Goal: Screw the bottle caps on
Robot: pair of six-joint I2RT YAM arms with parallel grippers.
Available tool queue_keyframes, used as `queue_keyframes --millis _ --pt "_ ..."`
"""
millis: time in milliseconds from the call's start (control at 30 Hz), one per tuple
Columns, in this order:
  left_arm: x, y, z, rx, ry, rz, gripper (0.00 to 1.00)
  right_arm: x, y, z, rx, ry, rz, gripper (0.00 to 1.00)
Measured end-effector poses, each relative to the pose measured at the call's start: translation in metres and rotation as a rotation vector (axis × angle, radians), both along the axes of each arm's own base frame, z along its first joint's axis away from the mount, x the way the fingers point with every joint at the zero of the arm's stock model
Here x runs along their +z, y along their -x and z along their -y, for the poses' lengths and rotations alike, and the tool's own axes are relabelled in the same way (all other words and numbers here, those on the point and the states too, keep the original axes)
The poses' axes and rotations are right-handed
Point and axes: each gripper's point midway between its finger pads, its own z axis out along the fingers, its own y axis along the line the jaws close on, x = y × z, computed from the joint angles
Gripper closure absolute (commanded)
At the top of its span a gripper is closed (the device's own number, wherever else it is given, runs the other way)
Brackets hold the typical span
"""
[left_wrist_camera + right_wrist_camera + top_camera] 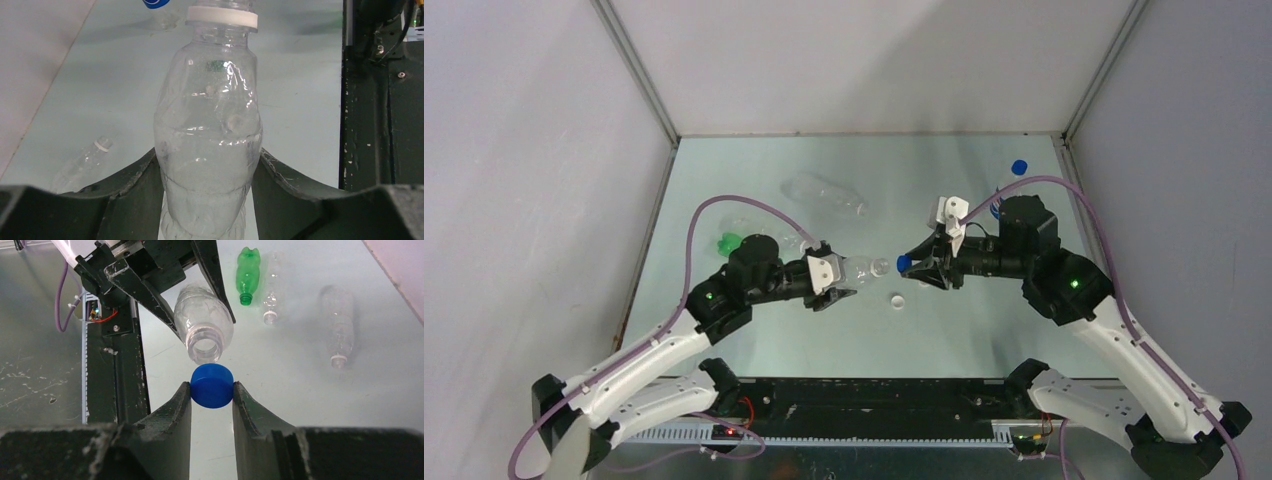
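While four bottles [203,327] [247,275] [270,295] [337,325] face the right wrist, three caps [903,263] [897,299] [1020,167] show overhead.

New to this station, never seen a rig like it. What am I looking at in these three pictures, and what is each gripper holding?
Two robot arms work over a table. The top picture looks down from behind them; the other two come from a camera on each wrist. The left gripper holds a clear bottle, its open neck towards the right gripper, which pinches a blue cap close to it. Lying loose: a green bottle, two more clear bottles, a white cap, another blue cap.
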Motion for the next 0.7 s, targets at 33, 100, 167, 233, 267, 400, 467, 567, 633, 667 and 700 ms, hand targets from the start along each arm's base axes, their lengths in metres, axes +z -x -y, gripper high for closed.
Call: queue_keyframes --millis 33,100,167,233,267,400,467,567,633,667,700 --pt "-0.002 0.001 0.001 -0.005 -0.007 -0.009 0.51 0.000 -0.001 -0.001 0.002 0.001 0.002 1.00" --pt "-0.004 0.001 0.001 -0.011 -0.012 -0.016 0.51 -0.001 -0.002 -0.003 0.008 0.002 0.006 1.00" --pt "-0.005 0.002 0.002 -0.016 -0.012 -0.019 0.51 -0.002 -0.003 -0.005 0.014 0.003 0.007 1.00" --pt "-0.004 0.003 0.002 -0.020 -0.010 -0.020 0.52 -0.003 -0.003 -0.007 0.021 0.005 0.007 1.00" --pt "-0.004 0.003 0.002 -0.023 -0.009 -0.021 0.52 -0.003 -0.003 -0.008 0.026 0.005 0.008 1.00" --pt "-0.003 0.005 0.004 -0.036 -0.005 -0.023 0.53 -0.006 -0.004 -0.012 0.046 0.010 0.005 1.00" --pt "-0.004 0.005 0.005 -0.040 -0.006 -0.025 0.53 -0.009 -0.003 -0.014 0.057 0.016 0.000 1.00" --pt "-0.005 0.004 0.007 -0.042 -0.011 -0.032 0.54 -0.011 -0.003 -0.016 0.070 0.021 -0.003 1.00" --pt "-0.005 0.003 0.008 -0.043 -0.013 -0.035 0.54 -0.012 -0.003 -0.017 0.078 0.023 0.000 1.00" --pt "-0.005 0.003 0.008 -0.042 -0.013 -0.036 0.54 -0.013 -0.003 -0.018 0.085 0.024 0.002 1.00" --pt "-0.004 0.003 0.008 -0.043 -0.012 -0.035 0.55 -0.013 -0.002 -0.018 0.092 0.024 0.004 1.00"
